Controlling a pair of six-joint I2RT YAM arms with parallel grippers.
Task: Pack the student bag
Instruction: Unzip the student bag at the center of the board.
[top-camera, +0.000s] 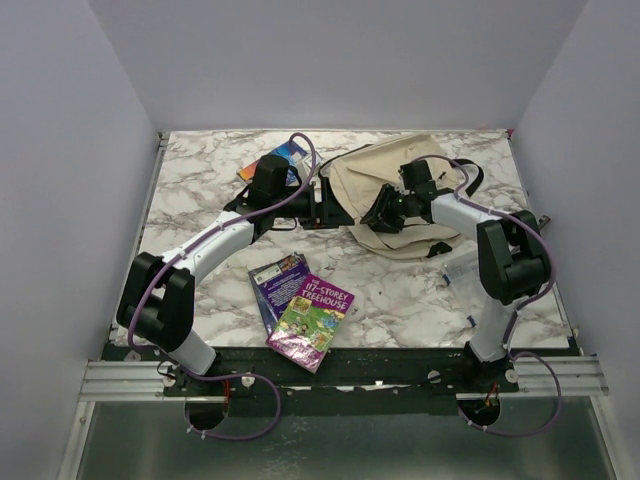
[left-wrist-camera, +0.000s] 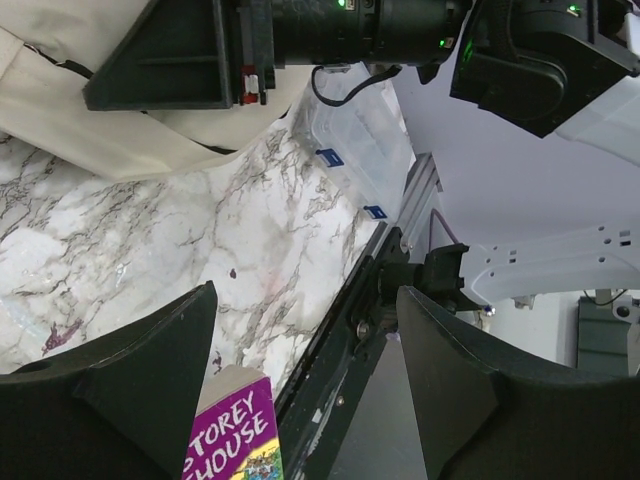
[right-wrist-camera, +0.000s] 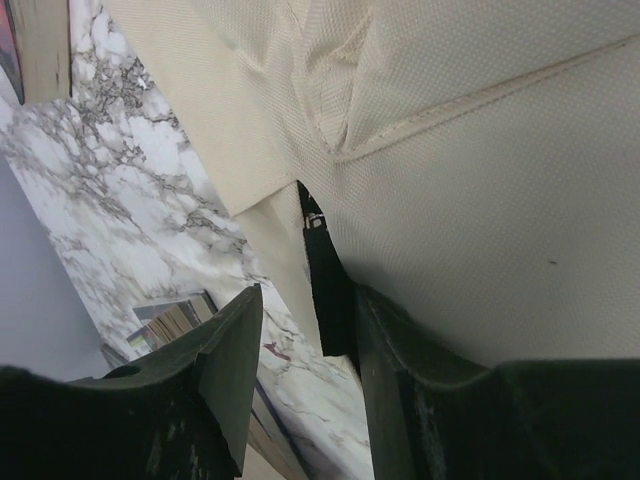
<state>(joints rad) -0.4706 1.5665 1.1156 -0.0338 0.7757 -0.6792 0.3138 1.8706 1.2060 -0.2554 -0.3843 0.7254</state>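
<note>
Top external view puts the student bag (top-camera: 372, 172) lying slumped on the far right part of the marble tabletop (top-camera: 190, 170), with both arms reaching in to it. Near the front edge I read "117-STOREY TREEHOUSE" on a purple book (top-camera: 312, 320), which overlaps a blue book (top-camera: 276, 280) whose title is too small to read. A third book (top-camera: 287, 154) lies at the back, behind the left arm.

On the left wrist view, the left tool (left-wrist-camera: 300, 370) gapes wide and holds nothing; below it the purple cover shows "STOREY HOUSE". A clear plastic box (left-wrist-camera: 365, 140) with blue latches sits by the tabletop's edge.

On the right wrist view, the right tool (right-wrist-camera: 310, 375) is partly open, pressed to the cream fabric. A black strap tab (right-wrist-camera: 325, 295) hangs between its fingers, against one and apart from the other, so it is not pinched.
</note>
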